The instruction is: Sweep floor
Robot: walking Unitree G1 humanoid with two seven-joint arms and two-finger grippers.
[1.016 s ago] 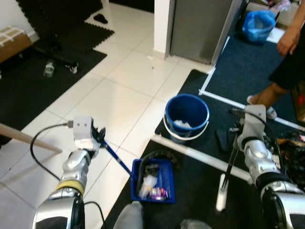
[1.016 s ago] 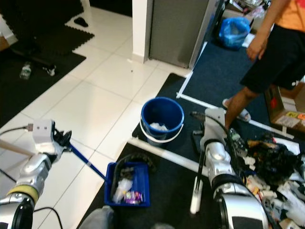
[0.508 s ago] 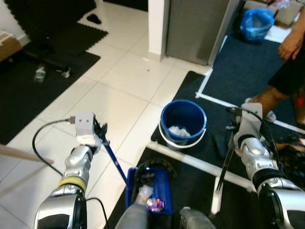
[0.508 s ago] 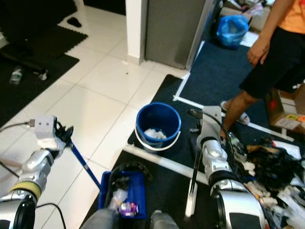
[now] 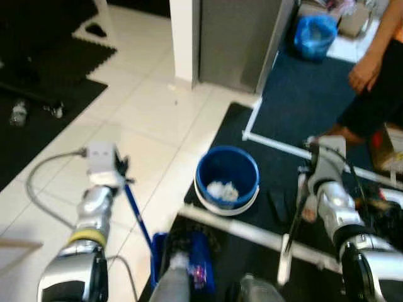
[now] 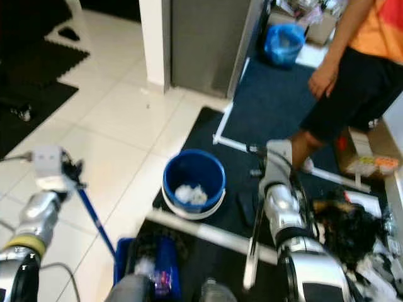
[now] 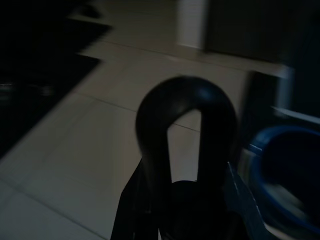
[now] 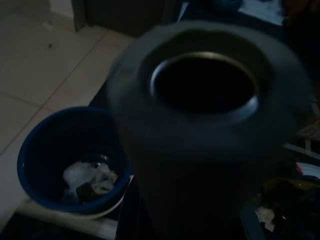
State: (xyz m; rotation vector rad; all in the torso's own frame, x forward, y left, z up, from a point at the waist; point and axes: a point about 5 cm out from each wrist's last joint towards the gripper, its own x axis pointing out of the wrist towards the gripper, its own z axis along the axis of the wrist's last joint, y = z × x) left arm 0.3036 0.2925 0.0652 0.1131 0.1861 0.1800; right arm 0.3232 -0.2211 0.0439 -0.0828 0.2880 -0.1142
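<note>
while the head views are blurred, we can make out our left gripper (image 5: pixel 121 171) at the left of the frame, closed around the blue handle of a dustpan (image 5: pixel 189 267); that handle slants down to the pan at the bottom centre, which holds scraps of litter and sits at the edge of the dark mat (image 5: pixel 296 119) beside the white tile floor (image 5: pixel 126 113). in the left wrist view a black loop at the handle's end fills the middle, with pale tiles behind it.

our right gripper (image 5: pixel 310 179) sits right of centre, wrapped around a dark broom handle (image 6: pixel 257 220) that runs down to a pale lower section near the bottom edge. just left of it, at the centre, stands a blue bucket (image 5: pixel 227 179) with white crumpled waste inside; a white bar (image 5: pixel 252 233) lies across the mat below it.

a person's leg (image 6: pixel 308 141) and hand (image 6: pixel 321 80) show at the upper right, a blue bag (image 5: pixel 313 34) at the top, and a heap of rubbish (image 6: pixel 346 229) at the lower right.
</note>
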